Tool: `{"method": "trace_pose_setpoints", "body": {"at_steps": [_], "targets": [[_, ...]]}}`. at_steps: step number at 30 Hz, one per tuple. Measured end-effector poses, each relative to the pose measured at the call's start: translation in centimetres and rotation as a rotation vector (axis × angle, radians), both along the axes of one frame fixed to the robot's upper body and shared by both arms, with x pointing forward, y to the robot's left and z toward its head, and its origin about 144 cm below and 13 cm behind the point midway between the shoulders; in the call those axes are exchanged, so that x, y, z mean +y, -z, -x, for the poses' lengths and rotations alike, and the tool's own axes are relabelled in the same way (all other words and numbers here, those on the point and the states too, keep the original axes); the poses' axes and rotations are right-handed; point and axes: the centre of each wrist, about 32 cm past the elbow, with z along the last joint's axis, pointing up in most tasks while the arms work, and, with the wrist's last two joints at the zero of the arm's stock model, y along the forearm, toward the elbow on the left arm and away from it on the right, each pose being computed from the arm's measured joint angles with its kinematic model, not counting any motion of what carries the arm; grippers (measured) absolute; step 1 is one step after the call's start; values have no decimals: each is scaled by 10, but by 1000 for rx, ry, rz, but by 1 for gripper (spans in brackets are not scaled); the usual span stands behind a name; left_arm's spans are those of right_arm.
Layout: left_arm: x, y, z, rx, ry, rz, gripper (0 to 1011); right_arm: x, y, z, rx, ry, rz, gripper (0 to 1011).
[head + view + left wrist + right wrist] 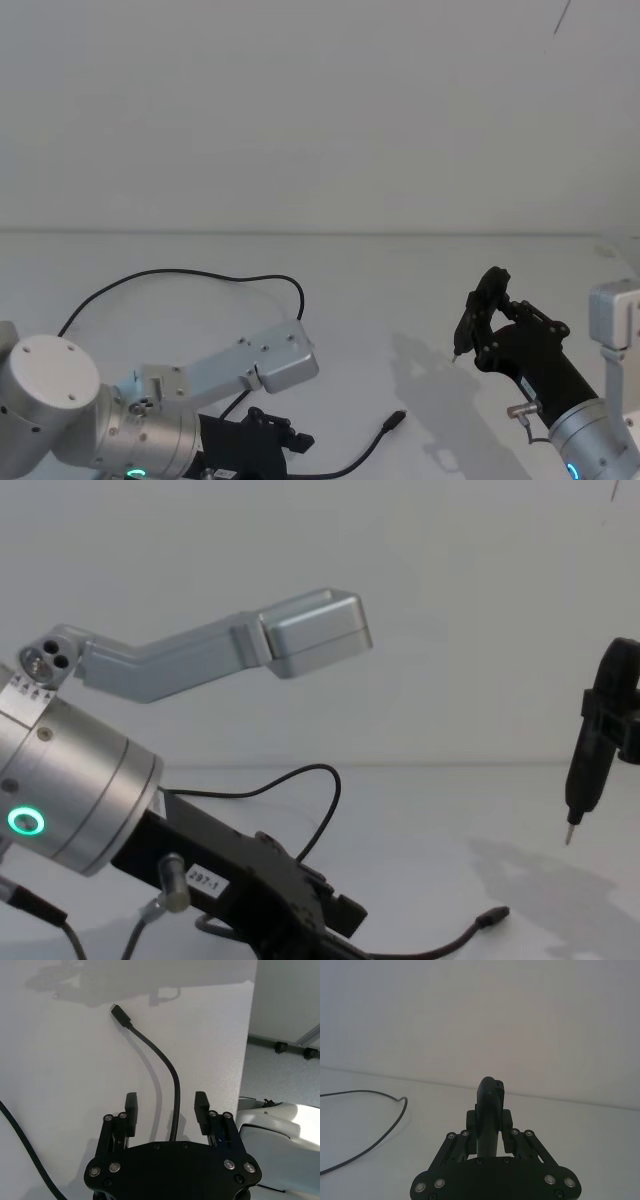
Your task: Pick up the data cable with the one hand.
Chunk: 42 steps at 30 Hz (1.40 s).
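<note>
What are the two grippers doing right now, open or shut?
Left gripper: open, straddling the thin black data cable, not gripping it.
Right gripper: closed on a slim dark pointed-tip tool.

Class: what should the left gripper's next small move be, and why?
Probably close the left gripper, lowering slightly if needed: its fingers are open and the data cable runs between them on the table. The right gripper, holding a dark tool, hangs off to the right.
</note>
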Motion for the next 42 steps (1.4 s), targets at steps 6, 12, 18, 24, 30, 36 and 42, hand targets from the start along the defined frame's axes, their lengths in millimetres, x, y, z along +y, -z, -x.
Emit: {"method": "trace_pose_setpoints", "body": {"at_steps": [6,12,18,24,30,36,42], "targets": [[-1,1,0,1,0,-4,523,0,0,0,0,0,0,279],[-2,2,0,2,0,-7,341,0,0,0,0,0,0,279],[-2,2,0,2,0,-8,148,0,0,0,0,0,0,279],[-2,2,0,1,0,-9,40,0,0,0,0,0,0,279],[-2,1,-1,-30,14,-4,40,-1,-1,0,-3,0,-2,279],[-2,-3,-4,-91,39,3,40,-4,-7,-1,-21,-4,-15,279],[-3,-8,-8,-166,72,7,40,-9,-17,-4,-52,-5,-40,279]]}}
